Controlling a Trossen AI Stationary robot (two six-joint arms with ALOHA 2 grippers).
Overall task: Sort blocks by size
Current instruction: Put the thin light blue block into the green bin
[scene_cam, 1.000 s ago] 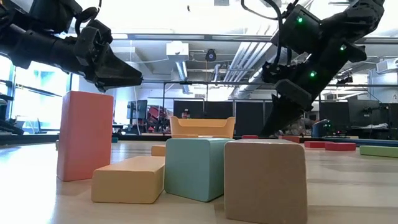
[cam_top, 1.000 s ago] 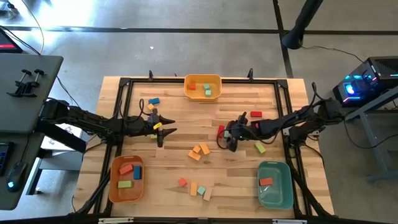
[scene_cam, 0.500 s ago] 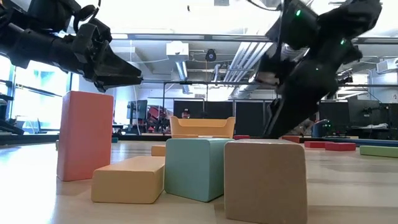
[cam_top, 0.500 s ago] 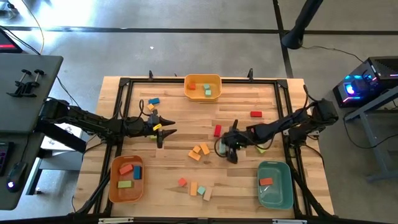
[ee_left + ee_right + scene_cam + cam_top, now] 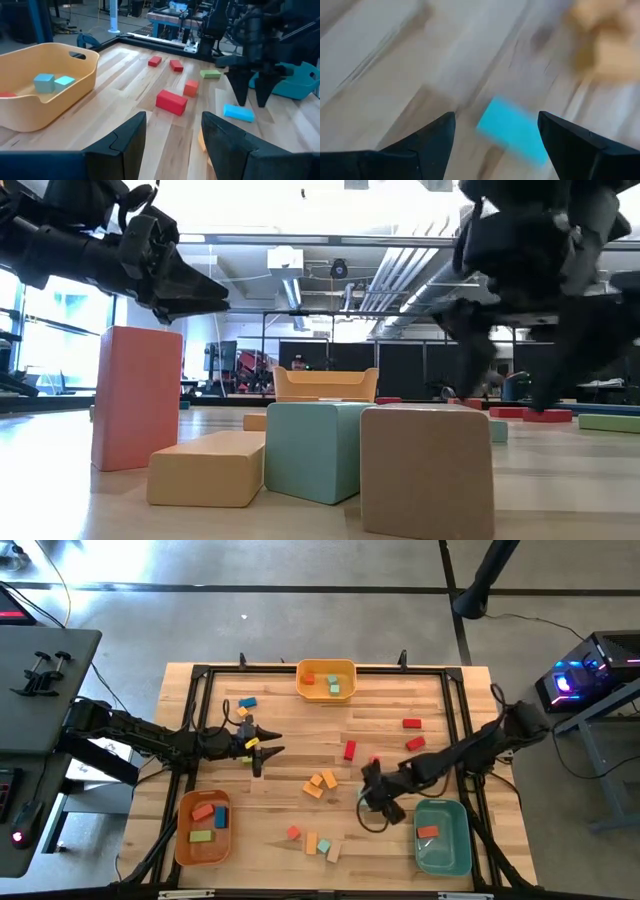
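Observation:
Small coloured blocks lie scattered on the wooden table. My right gripper [image 5: 378, 802] is open, fingers pointing down, just above a light-blue block [image 5: 512, 131] that lies flat on the table right of centre. The block shows between the fingers in the right wrist view and beside them in the left wrist view [image 5: 238, 113]. My left gripper [image 5: 262, 747] is open and empty, held above the table's left half. A red bar [image 5: 349, 750] and several orange blocks [image 5: 320, 783] lie at the centre.
A yellow bin [image 5: 326, 680] with blocks stands at the far edge, an orange bin [image 5: 203, 827] at the near left, and a teal bin [image 5: 442, 836] at the near right beside my right arm. More blocks lie near the front edge [image 5: 315, 842] and at the far right [image 5: 411, 723].
My right gripper has moved toward the table's near edge, from beside the red bar to above the light-blue block. The red bar stays on the table.

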